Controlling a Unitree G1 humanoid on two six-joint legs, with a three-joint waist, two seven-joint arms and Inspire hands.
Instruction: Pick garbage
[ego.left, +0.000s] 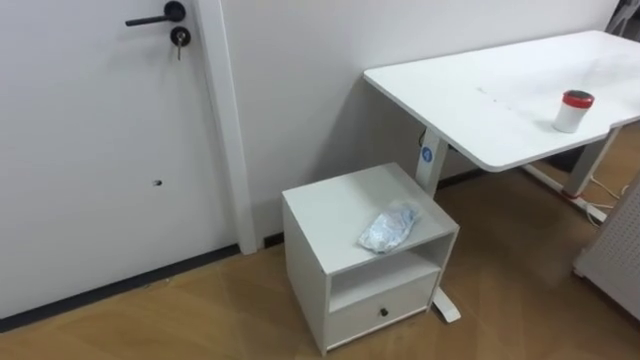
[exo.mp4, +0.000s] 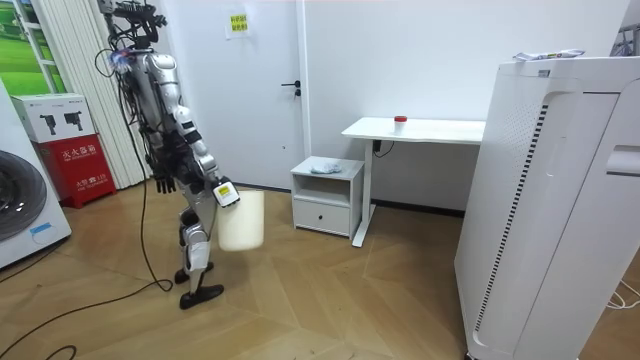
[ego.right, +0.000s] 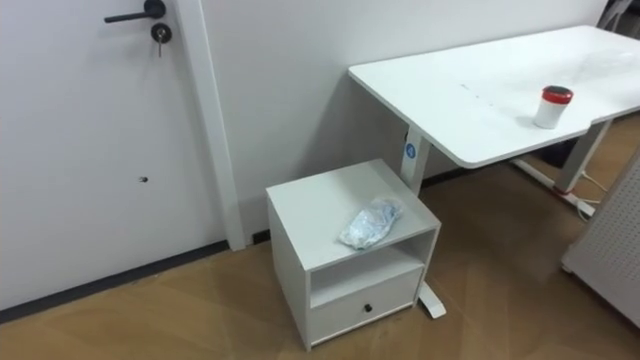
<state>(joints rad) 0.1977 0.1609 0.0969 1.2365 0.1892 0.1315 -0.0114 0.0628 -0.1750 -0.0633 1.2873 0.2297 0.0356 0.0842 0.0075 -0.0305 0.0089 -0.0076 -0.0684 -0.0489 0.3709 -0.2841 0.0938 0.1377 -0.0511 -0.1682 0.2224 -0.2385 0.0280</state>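
A crumpled whitish plastic bag (ego.left: 388, 228) lies on top of a low white cabinet (ego.left: 330, 210), near its front right corner. The same bag (exo.mp4: 322, 167) is a small heap on the cabinet in the room view. I stand a few steps from the cabinet, facing it, on the wooden floor. My right hand (exo.mp4: 223, 191) hangs at hip height and holds a white bin (exo.mp4: 241, 221) by its rim. My left hand (exo.mp4: 160, 185) hangs at my other side.
A white desk (ego.left: 470, 85) stands right of the cabinet and carries a small white cup with a red lid (ego.left: 573, 111). A white door (ego.left: 90, 140) is to the left. In the room view a tall white appliance (exo.mp4: 550, 200) stands at the right and a washing machine (exo.mp4: 25, 210) at the left.
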